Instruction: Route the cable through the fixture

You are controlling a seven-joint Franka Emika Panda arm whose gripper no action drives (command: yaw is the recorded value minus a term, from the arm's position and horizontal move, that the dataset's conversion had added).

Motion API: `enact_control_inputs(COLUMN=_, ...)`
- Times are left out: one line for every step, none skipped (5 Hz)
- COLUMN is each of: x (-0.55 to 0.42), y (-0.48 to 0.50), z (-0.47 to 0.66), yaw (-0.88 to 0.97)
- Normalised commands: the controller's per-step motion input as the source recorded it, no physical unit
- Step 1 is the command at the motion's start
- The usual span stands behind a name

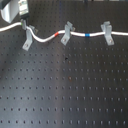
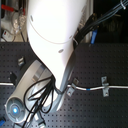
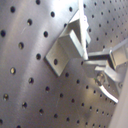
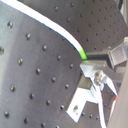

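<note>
In the first exterior view the white cable [image 1: 47,37] runs across the black board from left to right. Its red band [image 1: 62,32] lies by the middle clip and its blue band [image 1: 87,35] lies between the middle and right clips. The fixture [image 1: 29,36] is the leftmost and tallest grey clip, with its leg slanting down to the first exterior view's left. My gripper [image 1: 24,22] hangs just above and behind its forked top, shut on the cable. The first wrist view shows the fixture [image 3: 67,45] close to the fingertips [image 3: 107,60]. The second wrist view shows the cable [image 4: 55,27] leading into my gripper [image 4: 99,69].
A shorter clip [image 1: 66,34] leaning the same way and a clip [image 1: 106,32] leaning the opposite way both carry the cable. The black perforated board [image 1: 65,90] fills the foreground. In the second exterior view the arm [image 2: 55,40] hides most of the scene; two clips show there.
</note>
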Motion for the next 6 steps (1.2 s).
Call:
enact_control_inputs(x=-0.128, y=0.048, z=0.12, yaw=-0.32)
enact_control_inputs(x=-0.167, y=0.049, z=0.17, yaw=-0.34)
enact_control_inputs(x=-0.152, y=0.080, z=0.12, yaw=-0.30)
enact_control_inputs(x=-0.011, y=0.235, z=0.18, yaw=-0.19)
enact_control_inputs(x=0.013, y=0.268, z=0.24, yaw=-0.14)
enact_control_inputs(x=-0.034, y=0.239, z=0.28, yaw=-0.13)
